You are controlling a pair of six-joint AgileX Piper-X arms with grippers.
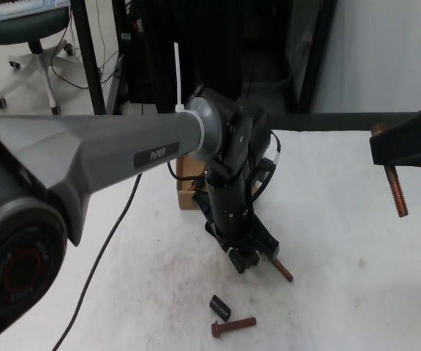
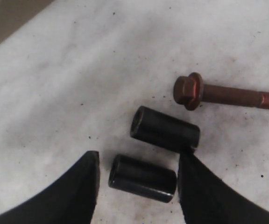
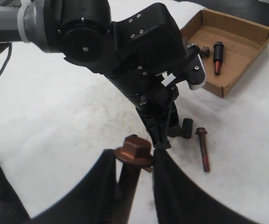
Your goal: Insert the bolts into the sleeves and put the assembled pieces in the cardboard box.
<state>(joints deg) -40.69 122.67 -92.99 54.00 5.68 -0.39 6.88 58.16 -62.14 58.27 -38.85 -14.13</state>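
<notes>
My left gripper [image 2: 139, 186] is down at the white bench top, open, with a black sleeve [image 2: 143, 178] lying between its fingers. Beside it lie a second black sleeve [image 2: 165, 129] and a copper-coloured bolt [image 2: 228, 94]. From above, the left gripper [image 1: 253, 257] covers the first sleeve, with the other sleeve [image 1: 220, 307] and that bolt [image 1: 234, 326] nearer the camera and another bolt [image 1: 282, 270] by its fingers. My right gripper [image 3: 134, 163] is shut on a bolt [image 3: 127, 196], head outward. It hangs above the bench at the right [image 1: 397, 190].
The cardboard box [image 3: 239, 77] sits beyond the left arm, partly hidden behind it from above [image 1: 186, 183]. Inside lies a black sleeve with a bolt through it [image 3: 217, 56]. The left arm's long grey link [image 1: 93, 157] crosses the bench's left side. Open bench lies to the right.
</notes>
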